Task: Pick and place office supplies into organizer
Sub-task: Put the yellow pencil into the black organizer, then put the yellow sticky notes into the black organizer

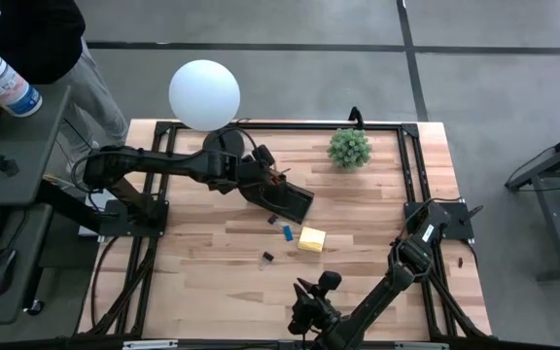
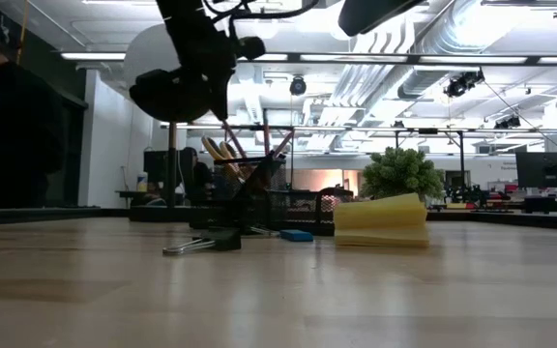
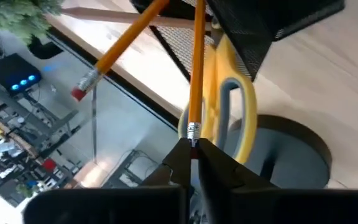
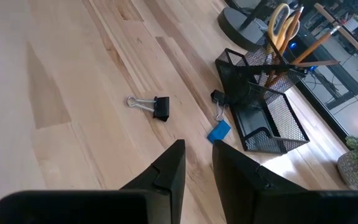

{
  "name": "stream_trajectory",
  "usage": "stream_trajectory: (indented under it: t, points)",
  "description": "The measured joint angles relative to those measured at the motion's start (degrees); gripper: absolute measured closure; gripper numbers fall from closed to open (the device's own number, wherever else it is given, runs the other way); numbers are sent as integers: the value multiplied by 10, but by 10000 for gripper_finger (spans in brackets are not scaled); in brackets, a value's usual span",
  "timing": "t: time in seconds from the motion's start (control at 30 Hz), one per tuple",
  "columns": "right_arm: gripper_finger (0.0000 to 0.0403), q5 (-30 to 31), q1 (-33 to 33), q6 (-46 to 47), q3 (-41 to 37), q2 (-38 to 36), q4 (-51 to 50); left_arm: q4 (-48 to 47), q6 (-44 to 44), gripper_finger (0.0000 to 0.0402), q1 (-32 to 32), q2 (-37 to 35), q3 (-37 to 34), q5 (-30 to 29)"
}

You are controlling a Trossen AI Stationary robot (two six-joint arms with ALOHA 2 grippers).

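The black mesh organizer (image 1: 290, 202) stands mid-table, with yellow-handled scissors (image 3: 232, 106) and orange pencils in its taller section. My left gripper (image 3: 194, 155) hovers over that section's left side (image 1: 268, 180), shut on one orange pencil (image 3: 196, 74). A second pencil (image 3: 117, 46) leans out of the same section. On the wood near the organizer lie a blue eraser (image 4: 219, 132), a yellow sticky-note pad (image 1: 311, 239) and two black clips (image 4: 151, 106) (image 4: 218, 98). My right gripper (image 4: 197, 168) waits open near the front edge (image 1: 304, 311). My left gripper pinches the orange pencil at its top end, by the metal band and eraser (image 3: 192, 132), between its two fingertips. The fingers slant down from the table's left, roughly in line with the pencil. The pencil's lower part reaches into the organizer's taller section.
A white globe lamp (image 1: 204, 94) on a round dark base (image 3: 291, 149) stands behind and to the left of the organizer, beyond my left arm. A small green plant (image 1: 349, 148) sits at the far right. A person stands beyond the table's far left corner (image 1: 86, 68).
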Motion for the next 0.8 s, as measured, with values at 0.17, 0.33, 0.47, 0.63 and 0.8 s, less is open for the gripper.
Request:
stream_trajectory:
  t: [0.17,0.33,0.47,0.63,0.8]
  points:
    - [325,0,0,0,0,0,0,7,0,370,2,0,-1,21]
    - [325,0,0,0,0,0,3,24,-21,337,20,0,-1,31]
    - [325,0,0,0,0,0,5,25,-34,312,32,0,-1,9]
    - [325,0,0,0,0,0,3,26,-68,290,33,0,-1,-83]
    - [325,11,-1,-2,0,0,-1,-19,-197,287,26,-16,-1,-81]
